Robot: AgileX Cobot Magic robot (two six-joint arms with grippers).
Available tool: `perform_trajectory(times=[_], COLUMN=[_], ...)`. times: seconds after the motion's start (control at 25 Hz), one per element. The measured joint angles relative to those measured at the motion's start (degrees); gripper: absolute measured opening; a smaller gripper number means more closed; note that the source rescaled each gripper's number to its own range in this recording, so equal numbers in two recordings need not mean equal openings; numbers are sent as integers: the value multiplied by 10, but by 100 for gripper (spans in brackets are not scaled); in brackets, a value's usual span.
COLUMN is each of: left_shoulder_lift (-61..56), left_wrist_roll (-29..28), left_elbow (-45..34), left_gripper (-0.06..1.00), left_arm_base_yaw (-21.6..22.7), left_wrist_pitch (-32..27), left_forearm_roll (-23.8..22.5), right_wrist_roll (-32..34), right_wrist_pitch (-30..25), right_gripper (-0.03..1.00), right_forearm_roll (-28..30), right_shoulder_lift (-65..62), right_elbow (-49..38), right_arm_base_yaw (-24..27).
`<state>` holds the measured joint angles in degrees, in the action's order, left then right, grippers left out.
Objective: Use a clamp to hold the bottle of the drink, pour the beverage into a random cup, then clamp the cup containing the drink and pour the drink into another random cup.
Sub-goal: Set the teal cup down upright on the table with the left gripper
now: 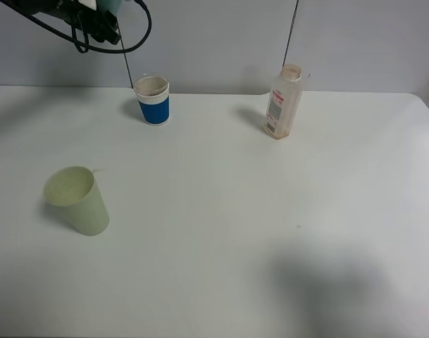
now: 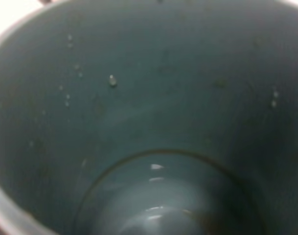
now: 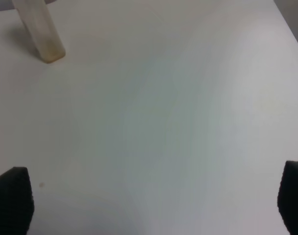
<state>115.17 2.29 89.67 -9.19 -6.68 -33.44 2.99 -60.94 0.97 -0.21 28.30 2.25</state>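
Note:
A clear plastic bottle (image 1: pixel 283 103) with no cap stands upright at the back right of the table; its base shows in the right wrist view (image 3: pixel 41 34). A blue cup with a white band (image 1: pixel 153 101) stands at the back left. A pale green cup (image 1: pixel 78 199) stands at the front left. My left gripper (image 1: pixel 94 17) is raised at the top left, above and left of the blue cup, and holds a teal cup (image 1: pixel 110 5). The teal cup's inside (image 2: pixel 153 98) fills the left wrist view, with droplets on the wall and a little liquid at the bottom. My right gripper (image 3: pixel 151 200) is open and empty over bare table, in front of the bottle.
The white table (image 1: pixel 235 211) runs to a grey wall at the back. Black cables (image 1: pixel 122 42) hang from the left arm above the blue cup. A shadow (image 1: pixel 334 289) lies on the table at the front right.

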Motion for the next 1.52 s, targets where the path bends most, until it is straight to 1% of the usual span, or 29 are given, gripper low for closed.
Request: perform_trajectory(times=[0.2, 0.48, 0.6, 0.64, 0.76, 0.88, 1.04, 1.16, 1.24, 1.32, 1.52], left_shoulder_lift=[0, 0, -7, -7, -17, -26, -30, -31, -31, -32, -32], left_wrist_roll=[0, 0, 16, 16, 38, 47, 48, 48, 48, 48, 48], left_elbow=[0, -2, -35, -35, -75, -110, -138, -168, -201, -228, -272], left_gripper=[0, 0, 0, 0, 0, 0, 0, 0, 0, 0, 0], left_arm_base_yaw=[9, 23, 31, 31, 43, 59, 73, 84, 95, 104, 120], left_wrist_pitch=[7, 10, 54, 54, 88, 110, 139, 188, 238, 275, 333], left_forearm_roll=[30, 49, 82, 82, 105, 115, 126, 140, 142, 144, 150], right_wrist_roll=[0, 0, 0, 0, 0, 0, 0, 0, 0, 0, 0], right_wrist_pitch=[0, 0, 0, 0, 0, 0, 0, 0, 0, 0, 0], right_gripper=[100, 100, 100, 100, 100, 100, 100, 100, 100, 100, 100], right_forearm_roll=[0, 0, 0, 0, 0, 0, 0, 0, 0, 0, 0], right_shoulder_lift=[0, 0, 0, 0, 0, 0, 0, 0, 0, 0, 0], right_elbow=[0, 0, 0, 0, 0, 0, 0, 0, 0, 0, 0], right_arm_base_yaw=[0, 0, 0, 0, 0, 0, 0, 0, 0, 0, 0])
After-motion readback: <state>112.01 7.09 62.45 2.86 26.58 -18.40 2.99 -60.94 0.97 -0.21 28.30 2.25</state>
